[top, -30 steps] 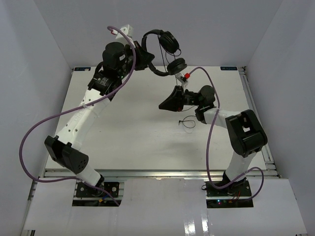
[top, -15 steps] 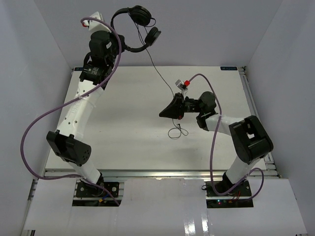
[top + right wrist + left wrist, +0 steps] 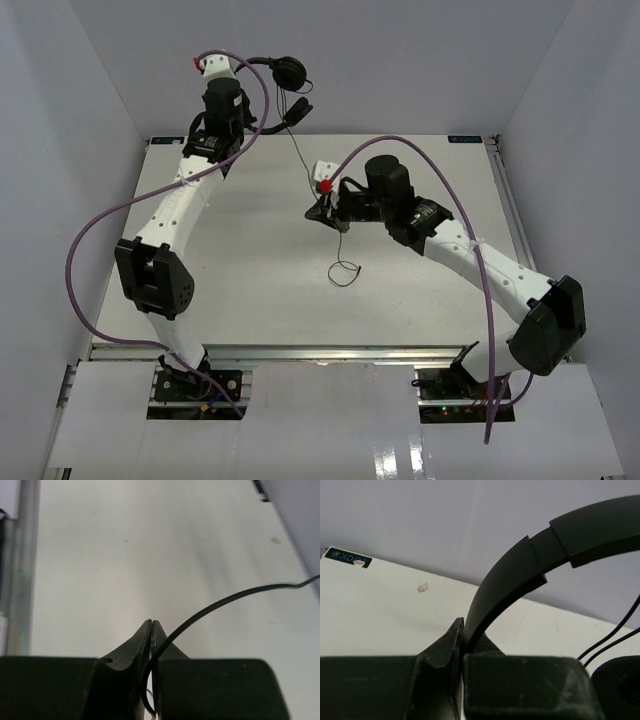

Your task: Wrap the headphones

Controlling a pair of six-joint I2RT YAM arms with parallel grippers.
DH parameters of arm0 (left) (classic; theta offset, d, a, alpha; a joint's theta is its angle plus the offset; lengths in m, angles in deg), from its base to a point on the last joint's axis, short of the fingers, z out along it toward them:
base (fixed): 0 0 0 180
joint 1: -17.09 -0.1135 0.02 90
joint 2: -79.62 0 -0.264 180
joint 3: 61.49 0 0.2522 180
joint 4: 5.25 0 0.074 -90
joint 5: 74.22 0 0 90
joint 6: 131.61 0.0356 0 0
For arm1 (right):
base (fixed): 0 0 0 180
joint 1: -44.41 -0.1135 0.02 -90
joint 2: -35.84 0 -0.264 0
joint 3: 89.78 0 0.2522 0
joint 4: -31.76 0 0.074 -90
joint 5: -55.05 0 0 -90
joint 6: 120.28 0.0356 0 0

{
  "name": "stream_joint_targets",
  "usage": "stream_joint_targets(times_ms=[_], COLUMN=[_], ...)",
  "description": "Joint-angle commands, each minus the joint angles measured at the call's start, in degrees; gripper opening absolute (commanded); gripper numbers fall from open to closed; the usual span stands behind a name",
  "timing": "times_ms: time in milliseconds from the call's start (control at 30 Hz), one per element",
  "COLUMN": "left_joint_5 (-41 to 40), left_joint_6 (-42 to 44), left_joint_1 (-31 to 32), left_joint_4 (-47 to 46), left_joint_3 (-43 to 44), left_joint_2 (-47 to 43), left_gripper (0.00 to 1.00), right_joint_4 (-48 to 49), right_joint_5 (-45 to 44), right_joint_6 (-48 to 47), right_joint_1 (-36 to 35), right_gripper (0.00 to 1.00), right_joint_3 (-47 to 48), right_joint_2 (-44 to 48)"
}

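Observation:
The black headphones (image 3: 289,72) hang high at the back, above the table's far edge. My left gripper (image 3: 262,64) is shut on their headband (image 3: 520,580), which arches up and right in the left wrist view; one earcup (image 3: 617,685) shows at lower right. The thin black cord (image 3: 298,155) runs down from the earcups to my right gripper (image 3: 318,212), which is shut on it (image 3: 210,611) over the table's middle. The cord's free end lies in a small loop (image 3: 345,270) on the table below.
The white table (image 3: 250,270) is boxed in by grey walls on three sides. Purple arm cables (image 3: 95,250) arc beside each arm. A metal rail (image 3: 20,555) edges the table in the right wrist view.
My left arm has swung the headphones left, then back toward the far wall. My right arm has stretched out, carrying the cord left toward the table's middle. The cord's loop has slid left.

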Motion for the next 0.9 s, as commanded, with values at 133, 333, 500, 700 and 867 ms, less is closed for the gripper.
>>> stream_joint_targets(times_ms=[133, 333, 500, 700, 867], left_joint_5=[0.66, 6.26, 15.43, 32.21, 41.69], left_joint_6=[5.18, 8.12, 10.78, 12.09, 14.61], left_joint_1=[2.11, 5.66, 6.19, 6.48, 7.87], left_joint_4=[-0.91, -1.10, -1.08, -0.51, -0.44], left_joint_3=[-8.32, -12.73, -20.10, -27.34, -30.66], left_joint_2=[6.30, 8.37, 4.41, -2.11, -5.90], left_gripper=[0.00, 0.00, 0.00, 0.00, 0.00], right_joint_4=[-18.50, -11.33, -8.43, -5.04, -4.74], right_joint_5=[-48.65, -63.93, -65.79, -60.77, -51.84], right_joint_6=[-35.50, -48.74, -51.89, -48.88, -42.53], right_joint_1=[-14.33, -16.21, -13.05, -7.33, -0.20], right_gripper=[0.08, 0.08, 0.08, 0.08, 0.08], right_joint_3=[8.95, 8.90, 7.25, 5.83, 6.81], right_joint_2=[1.31, 0.62, 1.65, 2.79, 2.71])
